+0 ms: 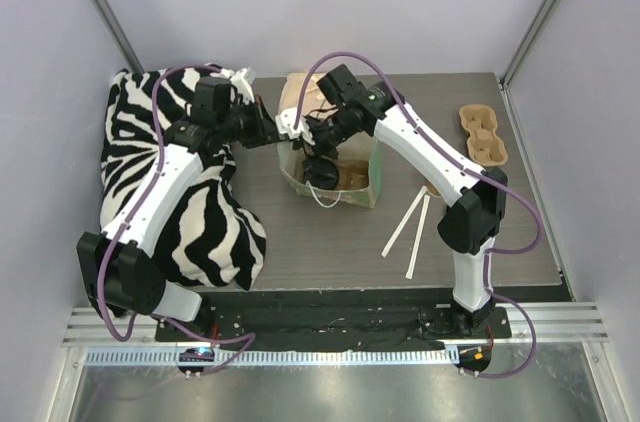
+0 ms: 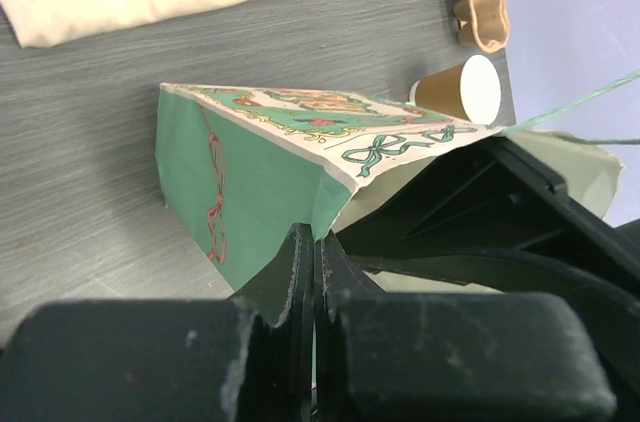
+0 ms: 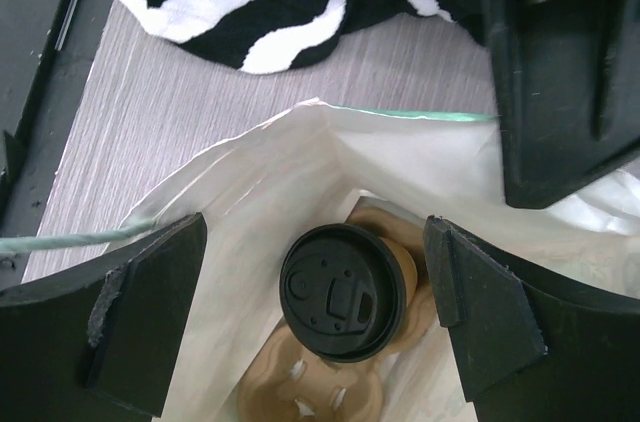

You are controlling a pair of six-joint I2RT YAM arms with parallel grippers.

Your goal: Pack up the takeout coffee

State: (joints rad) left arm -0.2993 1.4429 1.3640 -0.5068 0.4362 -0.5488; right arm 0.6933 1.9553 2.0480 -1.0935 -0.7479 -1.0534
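The kraft-brown paper cup with round black plastic lid (image 3: 342,290) is seated upright in a fibrous moulded pulp carrier (image 3: 310,394) inside the green printed paper bag (image 2: 235,182). It lies directly beneath the right gripper (image 3: 315,307), whose jaws are spread wide and empty. The bag's rim is pinched by the left gripper (image 2: 312,272), jaws closed on it.

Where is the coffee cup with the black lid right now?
The takeout coffee sits inside the paper bag mid-table, in a cardboard carrier, just below the open right gripper in the right wrist view.
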